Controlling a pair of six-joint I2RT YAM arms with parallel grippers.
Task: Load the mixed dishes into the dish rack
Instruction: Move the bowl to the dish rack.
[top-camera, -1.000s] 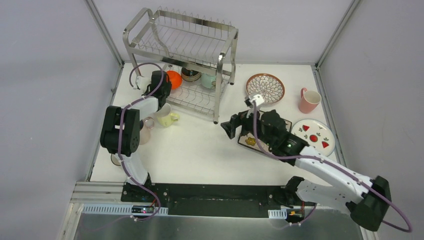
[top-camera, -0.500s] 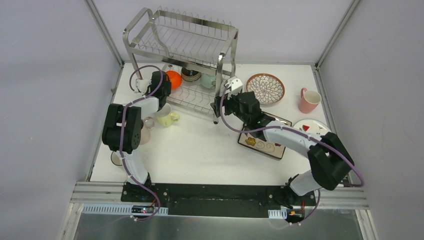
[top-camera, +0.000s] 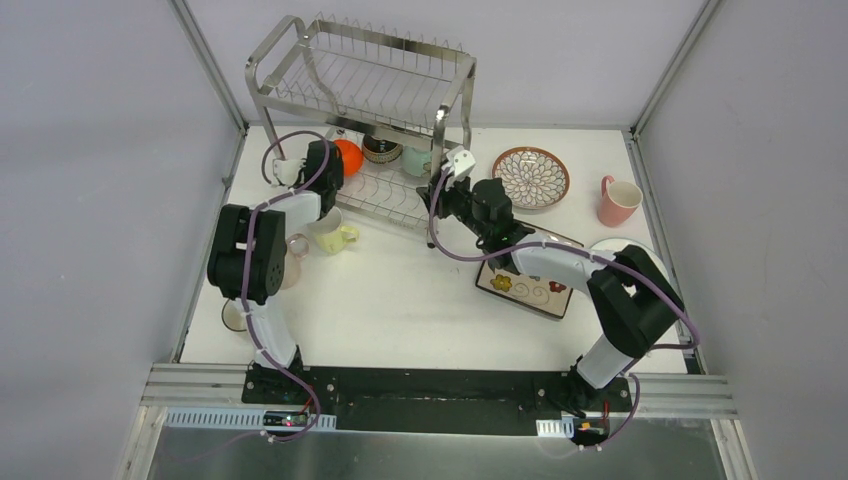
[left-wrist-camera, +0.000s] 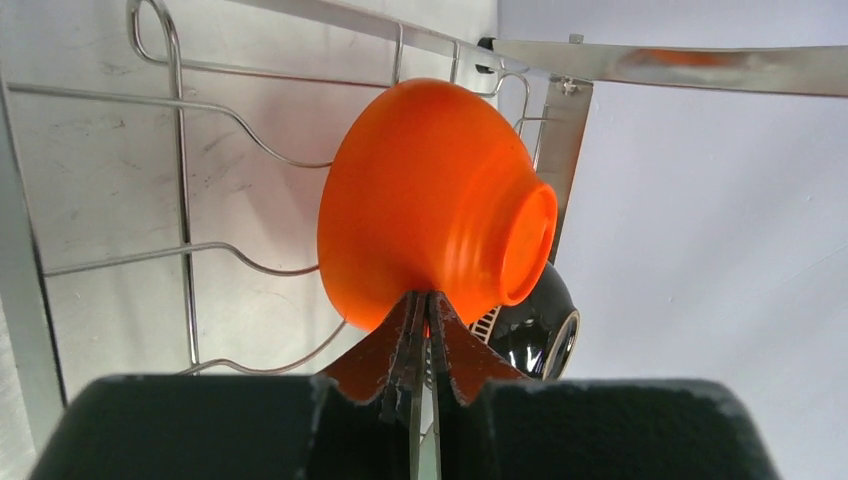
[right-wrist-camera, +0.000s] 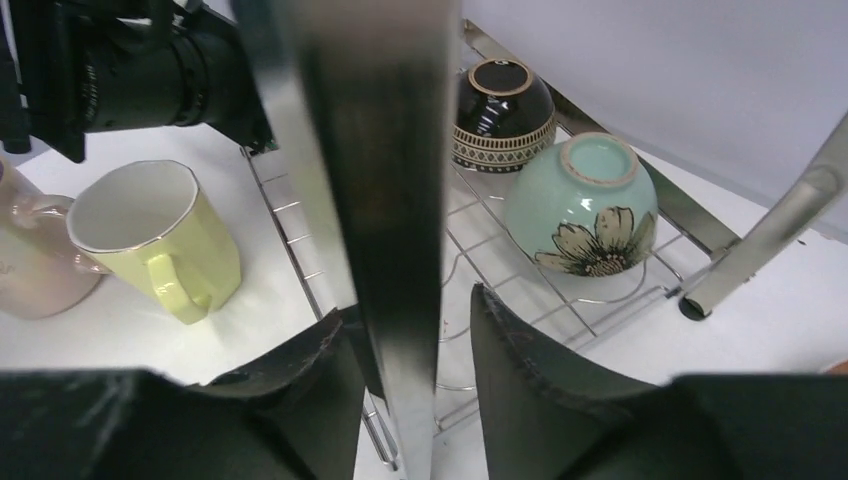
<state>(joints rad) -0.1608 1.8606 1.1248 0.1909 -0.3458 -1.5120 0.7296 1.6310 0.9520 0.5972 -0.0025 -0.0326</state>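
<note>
The dish rack (top-camera: 365, 80) stands at the back of the table. On its lower shelf my left gripper (left-wrist-camera: 422, 300) is shut at the outer wall of the orange bowl (left-wrist-camera: 430, 200), which is tipped on its side against the wires. A dark patterned bowl (right-wrist-camera: 503, 115) and the mint flower bowl (right-wrist-camera: 582, 205) sit upside down beside it. My right gripper (right-wrist-camera: 405, 305) straddles the rack's front right post (right-wrist-camera: 370, 150). One finger is close against the post and a gap shows at the other. It holds nothing.
A yellow-green mug (top-camera: 332, 232) and a pale pink mug (top-camera: 292, 258) stand left of the rack. On the right lie the brown-rimmed plate (top-camera: 530, 177), a pink mug (top-camera: 617, 200) and the square floral plate (top-camera: 525, 285). The right arm hides most of the white plate (top-camera: 615, 245).
My right arm swung from over the square plate to the rack's front right post and its jaws narrowed around it. The left gripper stayed at the orange bowl and closed slightly.
</note>
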